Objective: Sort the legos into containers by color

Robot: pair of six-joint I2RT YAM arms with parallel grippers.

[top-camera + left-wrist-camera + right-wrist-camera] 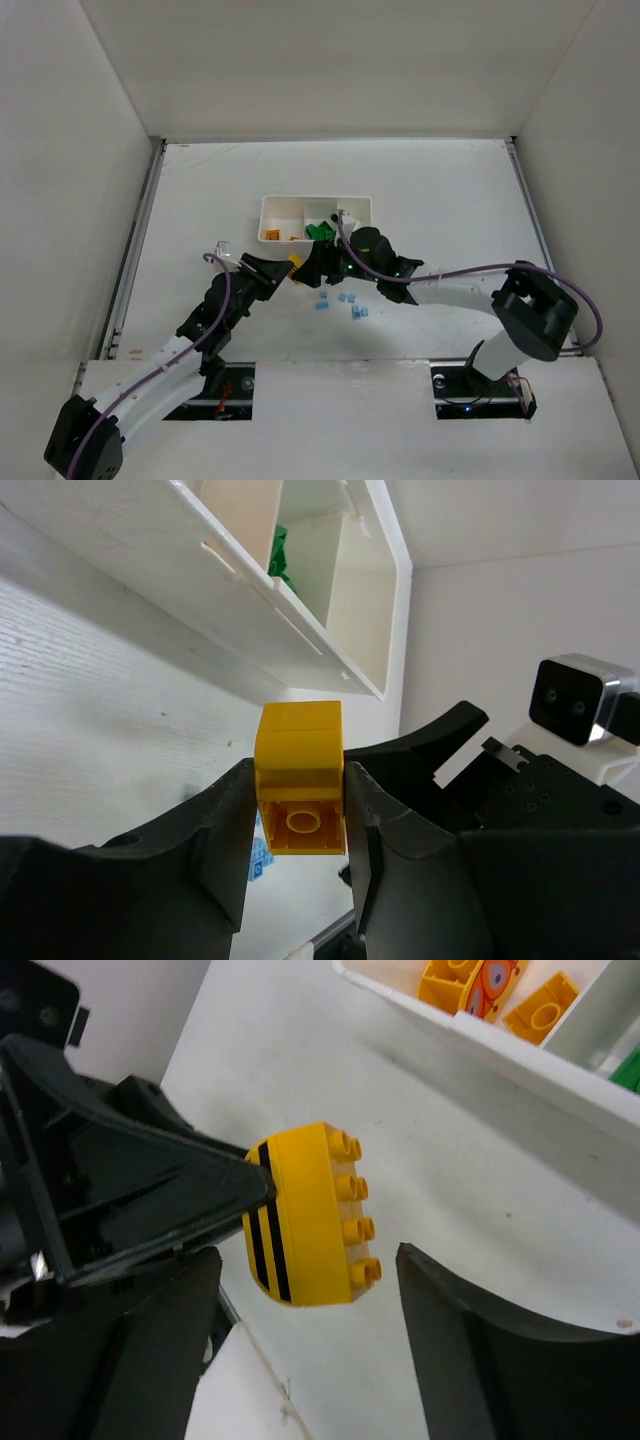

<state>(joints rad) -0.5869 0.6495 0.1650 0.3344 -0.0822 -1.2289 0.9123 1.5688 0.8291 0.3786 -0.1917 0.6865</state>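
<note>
Mid-sort here, and I'd call this the carry step for a yellow one. My left claw is clamped on a yellow brick, one finger flat on each side, with the hollow underside facing the wrist cam. The brick looks lifted off the worktop, near the middle of the top view, just at 6 o'clock of the tray.

The right claw is spread wide with nothing in it. Its fingers sit either side of that same brick, at 9 and 3 o'clock in its own cam. I see a sliver of gap on both sides, so I don't think it's touching. The left is doing all the holding.

Tray so far: yellow pieces in the 9 o'clock compartment and green bricks in the middle one. The 3 o'clock one I can't read. Blue bricks lie loose on the worktop at about 4 o'clock of the held brick.

Next, I reckon I close the right claw on that same brick so it can take over. Then I open the left, swing the right up toward 11–12 o'clock over the yellow compartment and let go. Both claws are crowded together, so go slow. After that, the blues.
</note>
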